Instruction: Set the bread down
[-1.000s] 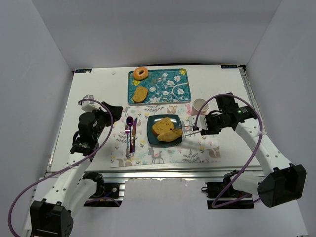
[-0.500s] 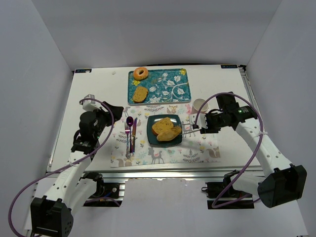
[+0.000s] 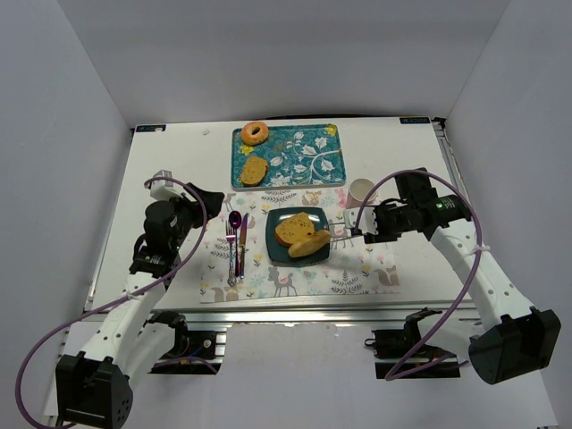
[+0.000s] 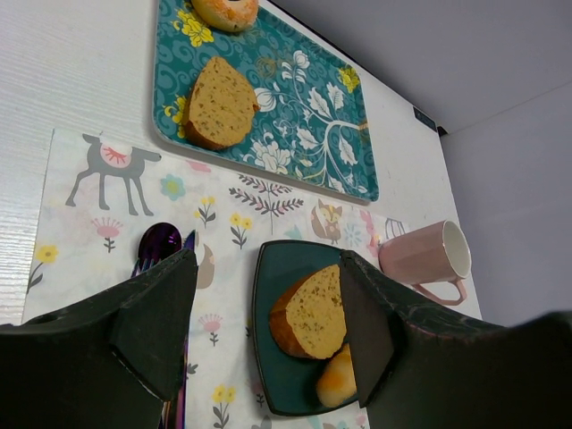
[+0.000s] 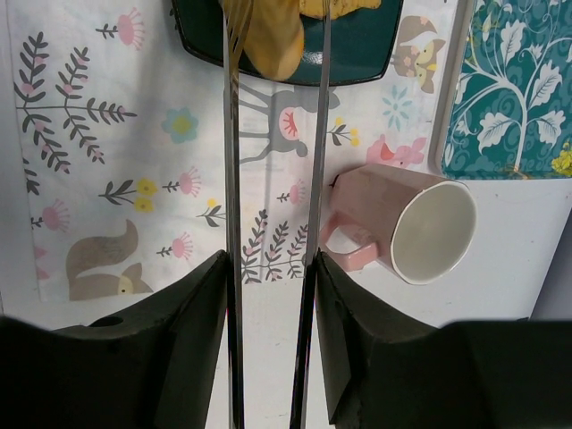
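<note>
A dark teal square plate (image 3: 277, 248) on the placemat holds a cut bread slice (image 3: 292, 227) and a golden bread piece (image 3: 310, 243). My right gripper (image 3: 364, 234) is shut on metal tongs (image 3: 341, 235). In the right wrist view the tongs (image 5: 231, 179) reach from the right gripper (image 5: 270, 264) to the plate (image 5: 357, 45). Their tips straddle the golden piece (image 5: 273, 40) at the plate's edge. My left gripper (image 3: 210, 201) is open and empty, left of the cutlery. In its own view the left gripper (image 4: 266, 268) looks over the slice (image 4: 313, 313).
A floral teal tray (image 3: 304, 161) behind the plate carries a bagel (image 3: 255, 132) and another bread slice (image 3: 254, 170). A pink mug (image 3: 361, 190) stands right of the plate, close to the tongs. A purple spoon, fork and knife (image 3: 237, 241) lie left of the plate.
The tongs and the golden piece nudged slightly left on the plate, then back right. The right arm's elbow shifted a little outward. The left arm stayed put.
</note>
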